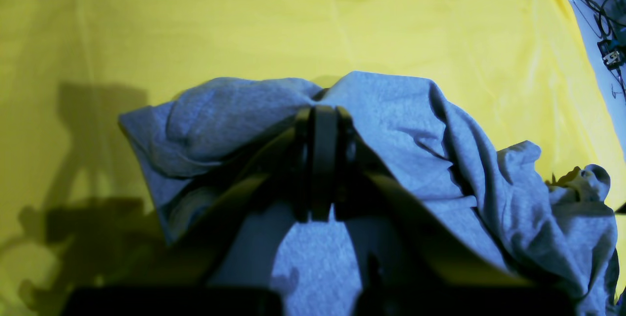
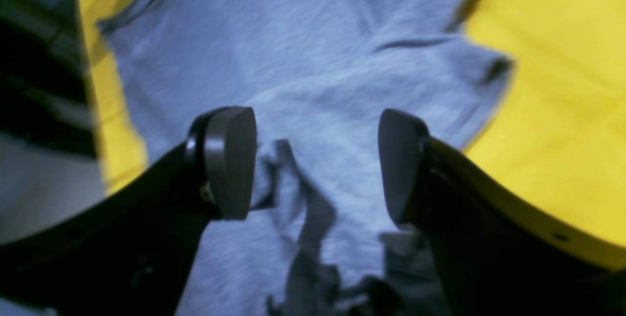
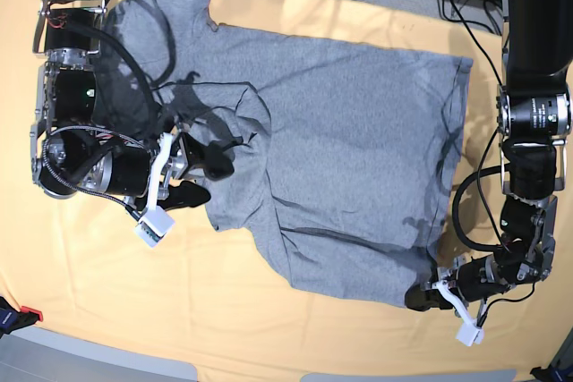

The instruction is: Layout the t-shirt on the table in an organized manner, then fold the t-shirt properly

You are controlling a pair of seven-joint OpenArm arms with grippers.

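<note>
Plain grey t-shirt (image 3: 340,158) (lettering unseen)

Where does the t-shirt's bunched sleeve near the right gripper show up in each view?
Left wrist: not identifiable; only cloth pinched in the shut left gripper.
Right wrist: the bunched sleeve lies between the open right gripper pads.
Base: left-centre, beside that gripper.
Shared landmark: the t-shirt on the table.

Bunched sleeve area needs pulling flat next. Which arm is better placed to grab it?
Right. The right gripper hangs open directly over the rumpled fold of the t-shirt. The left gripper is shut on the t-shirt's opposite corner, so it looks committed there.
</note>
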